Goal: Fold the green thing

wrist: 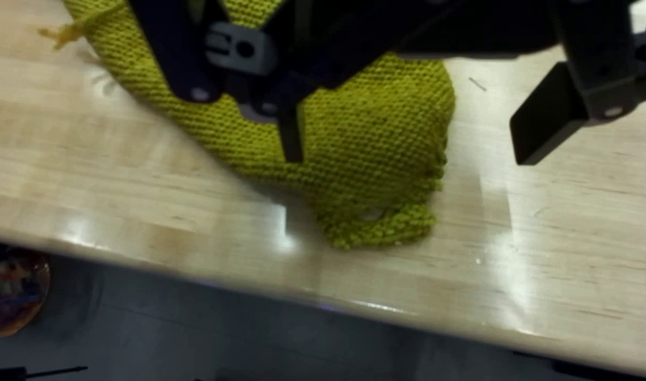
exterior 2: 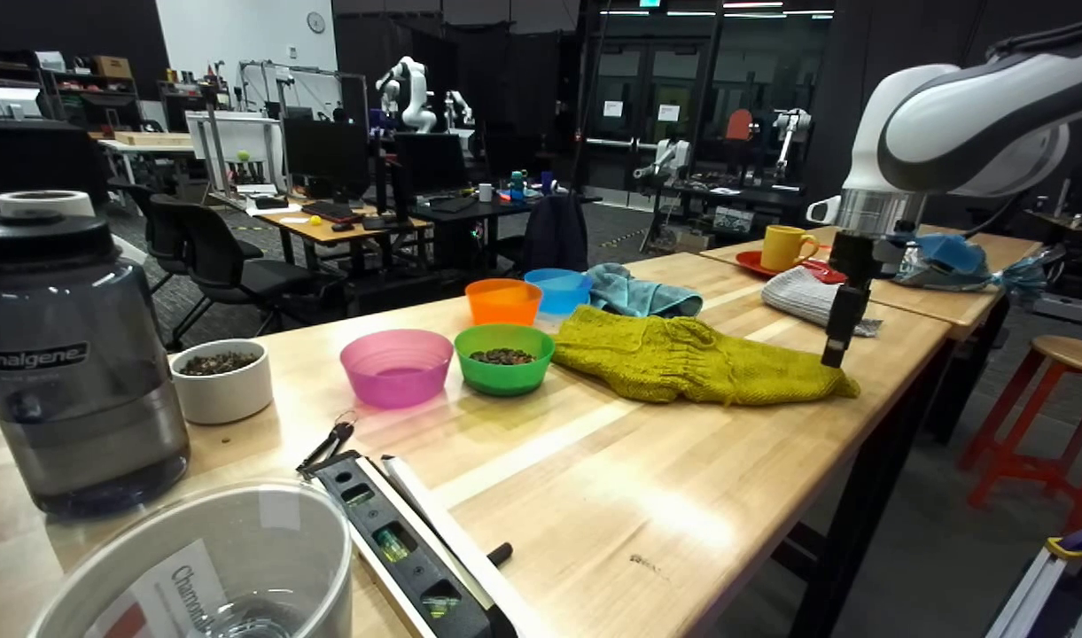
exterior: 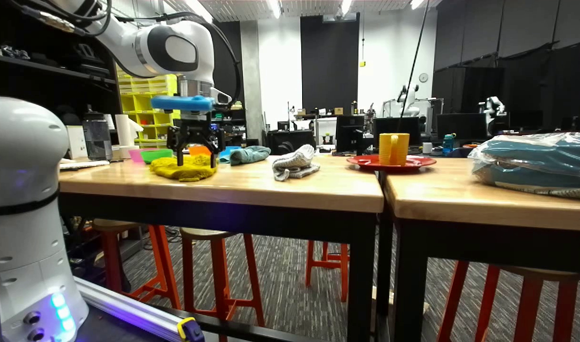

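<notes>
The green thing is a yellow-green knitted cloth [exterior 2: 673, 359]. It lies loosely bunched and stretched along the wooden table, with one end near the front edge. It also shows in an exterior view [exterior: 168, 167] and in the wrist view [wrist: 375, 132]. My gripper [wrist: 410, 160] points down at the cloth's near end and is wide open with nothing between its fingers. In the wrist view one finger is over the cloth and the other is past its side, over bare wood. My gripper [exterior: 196, 165] is low; I cannot tell whether a fingertip touches the cloth.
Pink [exterior 2: 397, 368], green [exterior 2: 505, 359], orange [exterior 2: 503, 303] and blue [exterior 2: 558, 291] bowls stand beyond the cloth. A teal towel [exterior 2: 642, 292] and a grey cloth [exterior: 294, 164] lie nearby. The table's front edge [wrist: 323, 301] is close. A yellow mug [exterior: 393, 148] stands on a red plate [exterior: 423, 162].
</notes>
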### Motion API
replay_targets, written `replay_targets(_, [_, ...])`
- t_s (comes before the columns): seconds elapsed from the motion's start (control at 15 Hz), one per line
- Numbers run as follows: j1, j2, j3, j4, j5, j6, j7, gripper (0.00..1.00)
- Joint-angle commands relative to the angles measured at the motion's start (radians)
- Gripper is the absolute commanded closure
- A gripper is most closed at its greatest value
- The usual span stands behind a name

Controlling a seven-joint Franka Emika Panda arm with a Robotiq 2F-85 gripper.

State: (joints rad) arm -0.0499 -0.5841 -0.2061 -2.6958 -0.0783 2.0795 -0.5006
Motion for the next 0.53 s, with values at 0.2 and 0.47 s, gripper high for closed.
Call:
replay_targets(0.2, [0.034,-0.016,-0.039,-0.042,0.004,0.017,-0.168,0.55])
replay_targets(0.47, [0.032,-0.05,-0.03,-0.061,0.003,0.015,-0.207,0.87])
